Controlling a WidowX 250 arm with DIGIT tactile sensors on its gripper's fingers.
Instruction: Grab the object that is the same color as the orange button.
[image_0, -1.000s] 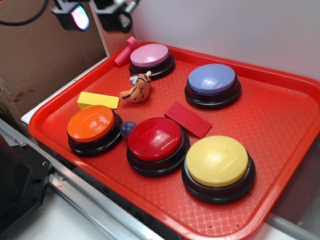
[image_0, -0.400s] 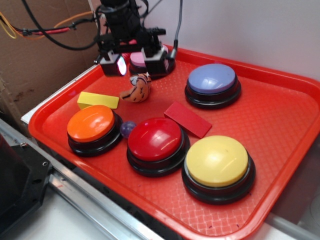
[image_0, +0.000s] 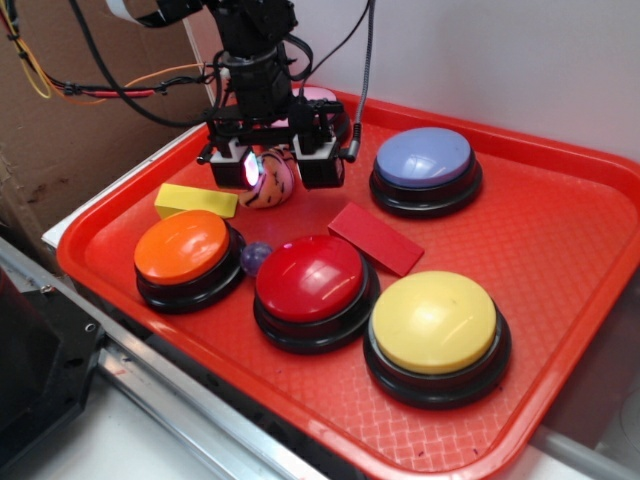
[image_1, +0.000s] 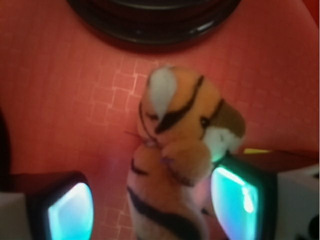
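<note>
Orange plush is what I'm watching in the exterior view: the tiger lies on the red tray, behind the orange button and just beside the yellow block. My end effector is down over it, one finger on each side, with the toy showing in the gap between them. Other buttons stand around: red-topped, yellow-topped, purple-blue, and a pink one mostly hidden behind the arm. A small purple ball sits between the orange and red buttons, and a flat red block lies near the middle of the tray.

From the wrist view, the tiger runs lengthwise up the frame, its head with the white muzzle and dark stripes at the top, pointing toward a black button base, its body trailing down between the fingers. The left fingertip stands apart from the toy; the right fingertip looks to be touching its flank, though blur makes me unsure. The jaws are spread, straddling the tiger without pinching it.
</note>
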